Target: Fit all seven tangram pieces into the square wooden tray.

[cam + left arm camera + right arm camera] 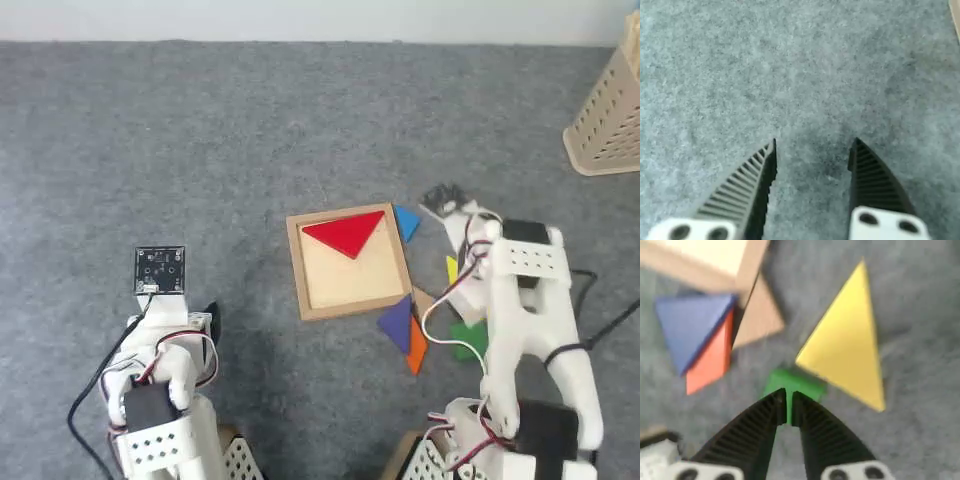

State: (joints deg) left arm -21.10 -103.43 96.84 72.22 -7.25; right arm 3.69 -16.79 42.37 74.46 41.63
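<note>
We see the square wooden tray (297,265) on the grey bench (200,150), with the red triangle (345,235) inside it against its far wall. The other pieces lie outside the tray, on the side nearest the right arm. The small blue triangle (406,221) is by the tray's far corner. The violet triangle (398,322) is by its near corner, overlapping the orange piece (417,352). The tan piece (757,315) touches the tray's rim. The yellow triangle (847,347) lies farther out from the tray. The right hand (788,400) is closed above the middle of the green piece (790,385), just beyond the yellow one. The left hand (812,147) is well apart from the tray, its fingers spread over bare bench.
</note>
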